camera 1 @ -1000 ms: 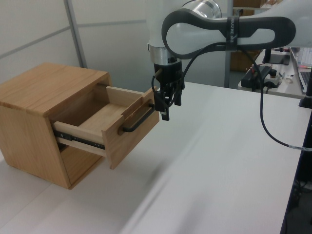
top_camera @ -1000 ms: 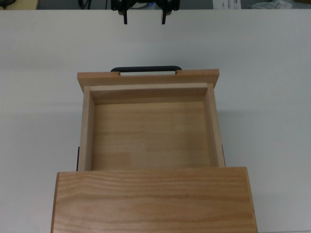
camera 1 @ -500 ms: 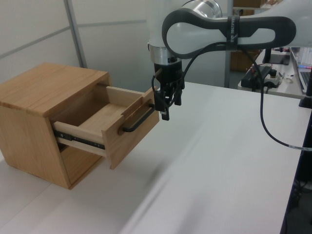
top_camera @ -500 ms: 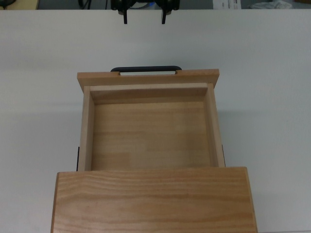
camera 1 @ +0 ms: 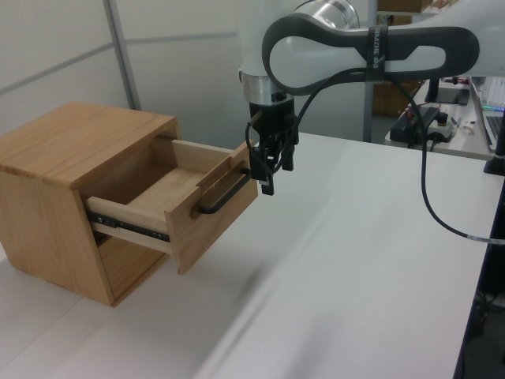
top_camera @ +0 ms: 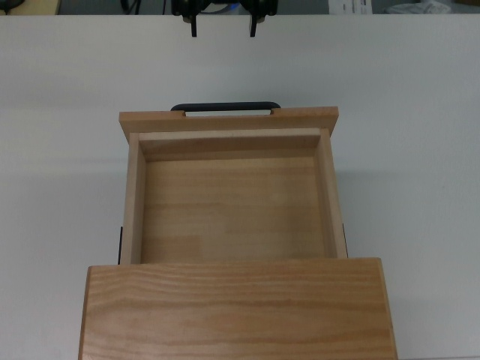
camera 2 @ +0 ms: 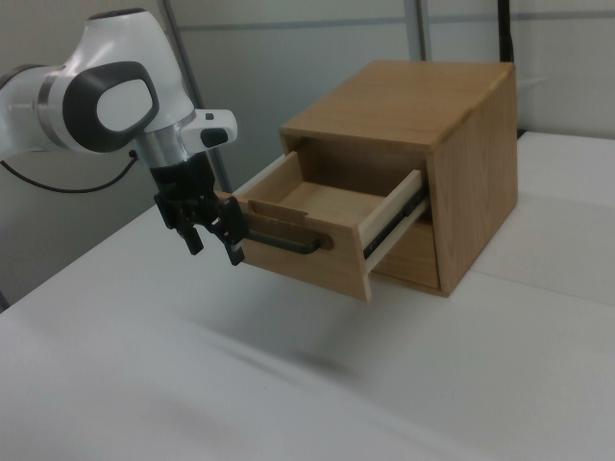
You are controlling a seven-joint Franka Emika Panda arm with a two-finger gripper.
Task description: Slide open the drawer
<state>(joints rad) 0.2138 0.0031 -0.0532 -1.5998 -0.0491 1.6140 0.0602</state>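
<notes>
Honestly, nothing has shifted across my last 3 looks: the drawer (top_camera: 232, 202) sits pulled out just as far as it did 1 second back, and the gripper (top_camera: 222, 28) hangs in the same spot, clear of the handle (top_camera: 225, 107). I read that as the pull being finished and the arm having let go and backed off. In the top view the 2 fingertips show at the top edge, spread well apart with only bare table between them, so the hand is wide open and carries nothing. In the right view the gripper (camera 2: 213, 240) hovers just beside the handle (camera 2: 285, 242), off to the right view's left, not touching it as far as I can tell.

The drawer (camera 1: 185, 201) stands out of the cabinet (camera 1: 67, 209) on its black side rails, front panel toward the arm, its inside empty; the back part stays tucked under the cabinet top. To my eye the task is as good as done, though I cannot tell whether the rails would give more travel.

The cabinet rests on a plain white table (top_camera: 60, 90). Around it the left view shows pale wall panels with a metal post, a black cable (camera 1: 430, 205) drooping from the arm, and cluttered desk gear at the left view's far right.
</notes>
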